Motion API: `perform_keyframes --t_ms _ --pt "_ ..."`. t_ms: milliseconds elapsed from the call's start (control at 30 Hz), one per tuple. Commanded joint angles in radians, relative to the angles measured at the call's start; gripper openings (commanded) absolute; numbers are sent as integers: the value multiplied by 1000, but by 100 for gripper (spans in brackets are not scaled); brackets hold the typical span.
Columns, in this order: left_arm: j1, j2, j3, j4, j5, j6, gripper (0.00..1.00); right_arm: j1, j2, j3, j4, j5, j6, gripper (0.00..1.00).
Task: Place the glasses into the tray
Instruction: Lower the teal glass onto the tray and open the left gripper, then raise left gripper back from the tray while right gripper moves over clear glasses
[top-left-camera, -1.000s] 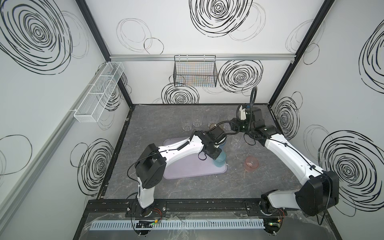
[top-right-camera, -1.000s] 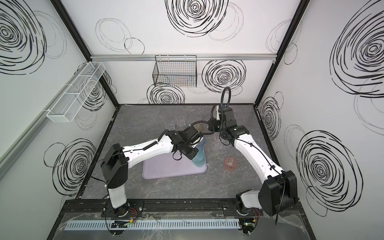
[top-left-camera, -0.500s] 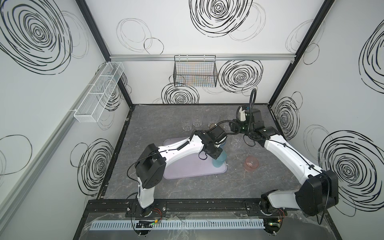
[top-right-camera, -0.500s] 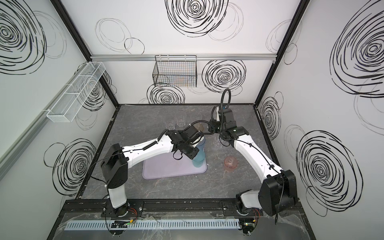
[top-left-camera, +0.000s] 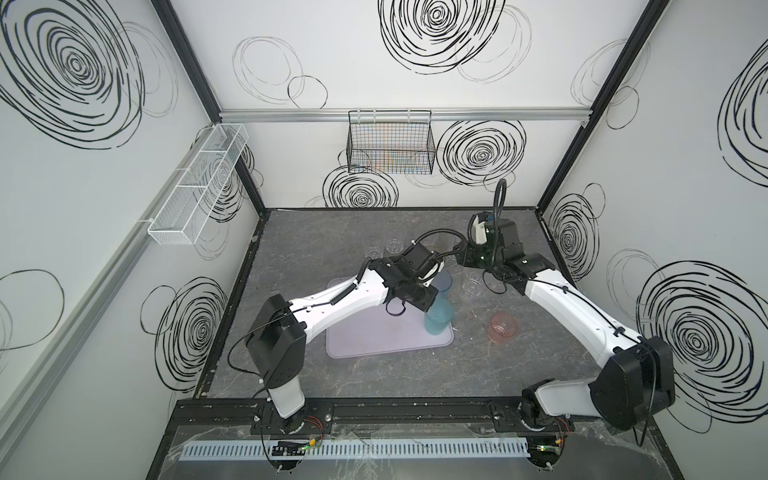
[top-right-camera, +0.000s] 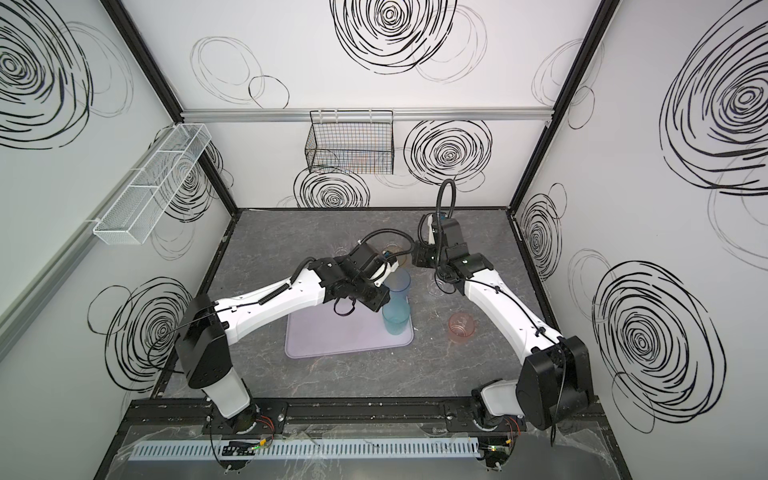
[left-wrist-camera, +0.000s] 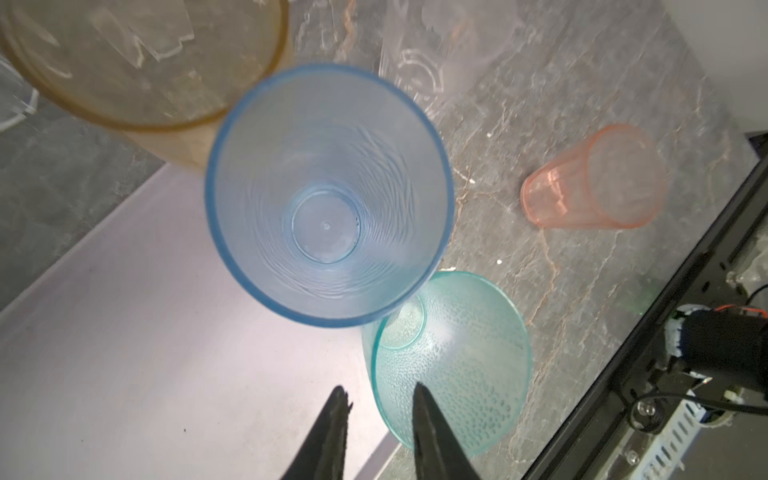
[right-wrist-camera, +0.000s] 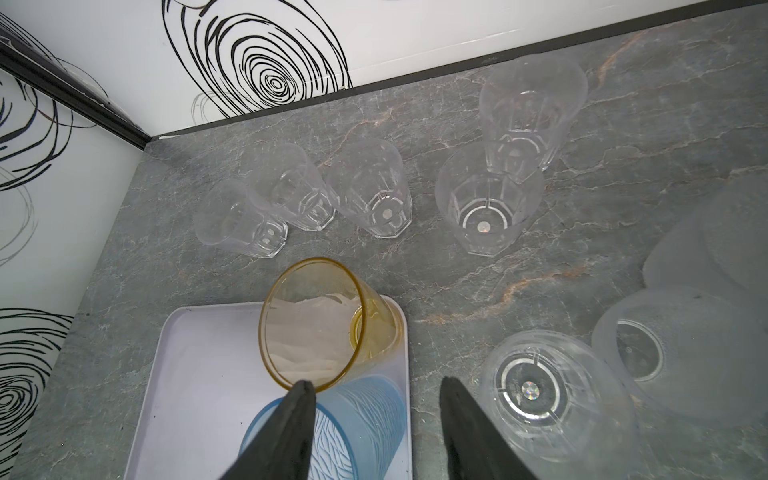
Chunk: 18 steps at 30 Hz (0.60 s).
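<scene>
The lilac tray (top-left-camera: 365, 340) (left-wrist-camera: 124, 332) lies mid-table. Three of the glasses stand along its right side: a teal one (top-left-camera: 438, 318) (left-wrist-camera: 453, 365) at the front corner, a blue one (top-left-camera: 444, 282) (left-wrist-camera: 328, 224) behind it, and an amber one (right-wrist-camera: 316, 324) (left-wrist-camera: 141, 62) at the back corner. My left gripper (left-wrist-camera: 379, 395) is open just above the teal glass, its fingers on either side of the rim wall without touching it. My right gripper (right-wrist-camera: 378, 388) hangs open and empty above the tray's back right edge, by the amber and blue glasses.
A short pink glass (top-left-camera: 504, 327) (left-wrist-camera: 594, 178) stands on the table right of the tray. Several clear glasses (right-wrist-camera: 374, 195) stand behind the tray, and clear and frosted ones (right-wrist-camera: 685, 345) to its right. A black wire basket (top-left-camera: 390, 145) and a white mesh basket (top-left-camera: 199, 187) hang on the walls.
My left gripper's jaws have parted, letting go of the teal glass, which stays upright on the tray. The right arm has barely moved.
</scene>
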<state>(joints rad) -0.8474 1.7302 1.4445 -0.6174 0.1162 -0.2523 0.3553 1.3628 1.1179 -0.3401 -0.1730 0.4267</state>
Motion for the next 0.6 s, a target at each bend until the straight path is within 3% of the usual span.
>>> perform_keyframes --t_ms 0,300,567 --pt "7 -25 -7 47 50 -17 32 9 12 11 6 15 6 52" --pt "48 -158 -87 105 0 -7 39 8 50 56 -7 22 1 54" --pt "140 -376 -326 337 -164 7 55 5 102 134 -46 84 -42 58"
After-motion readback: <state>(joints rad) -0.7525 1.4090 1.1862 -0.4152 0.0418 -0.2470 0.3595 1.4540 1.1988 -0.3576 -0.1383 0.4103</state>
